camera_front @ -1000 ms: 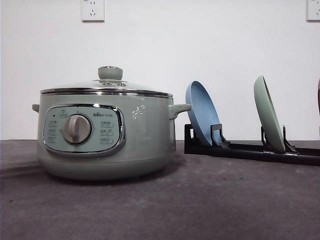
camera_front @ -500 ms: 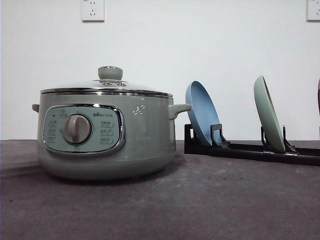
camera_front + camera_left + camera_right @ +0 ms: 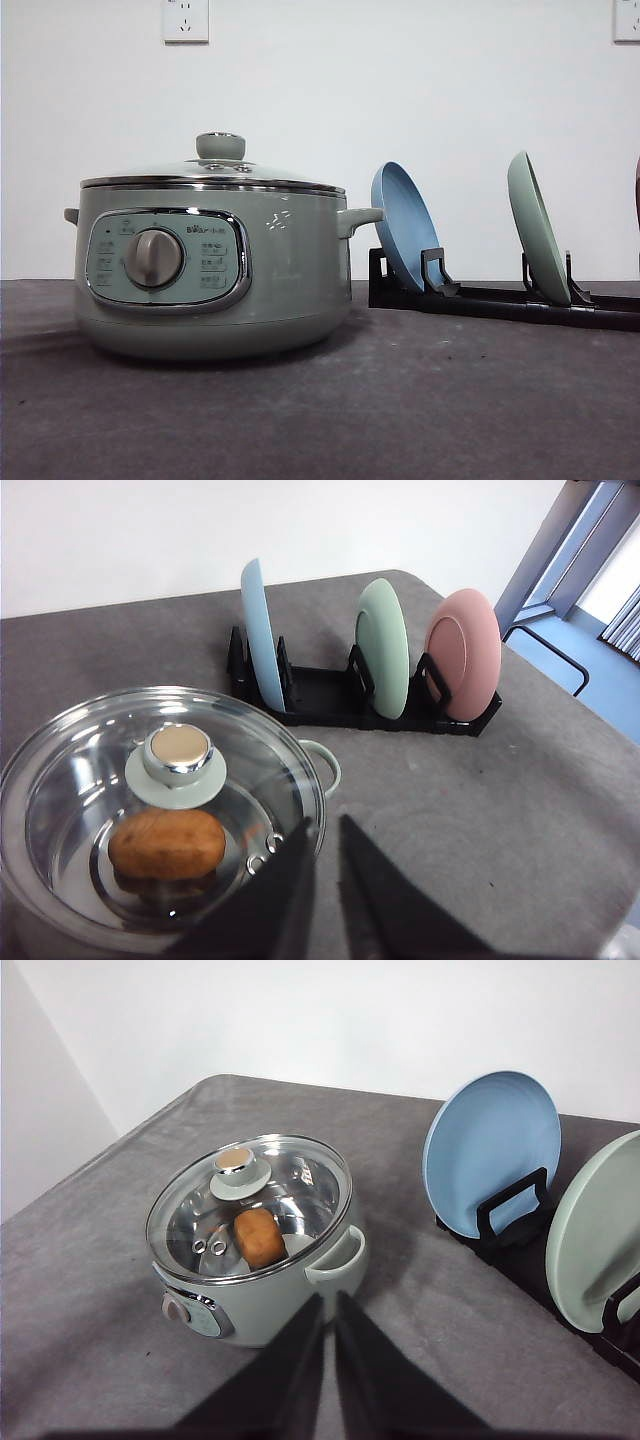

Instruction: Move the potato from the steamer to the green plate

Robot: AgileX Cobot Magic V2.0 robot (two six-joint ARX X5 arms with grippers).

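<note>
I see a black rack [image 3: 340, 692] on the grey table [image 3: 420, 400], to the right of the steamer [image 3: 210, 270] in front view. It holds three plates on edge: blue plate [image 3: 262, 630] nearest the pot, green plate [image 3: 384, 646] in the middle slot, pink plate [image 3: 464, 652] at the far end. All three upright, slightly tilted, apart from each other. Two wall sockets high on the white wall, one at [image 3: 185, 20].

What's in the way: glass lid [image 3: 250, 1205] w/ its knob [image 3: 179, 752] sits shut on the steamer. The potato [image 3: 167, 844] is inside, under the lid, lying on the steam tray just beside the knob as seen thru the glass.

Left gripper [image 3: 318, 880]: fingers close together w/ a thin gap, nothing between them, hovering by the pot rim near the side handle [image 3: 322, 765]. Can't tell if it touches the rim. Right gripper [image 3: 328, 1355]: same narrow gap, holding nothing, above the table on the handle side of the pot.

Writing: control panel [image 3: 165, 258] has a brand mark above the dial [image 3: 154, 258], reads roughly "Bear"; the small button labels are too small for me to read.
</note>
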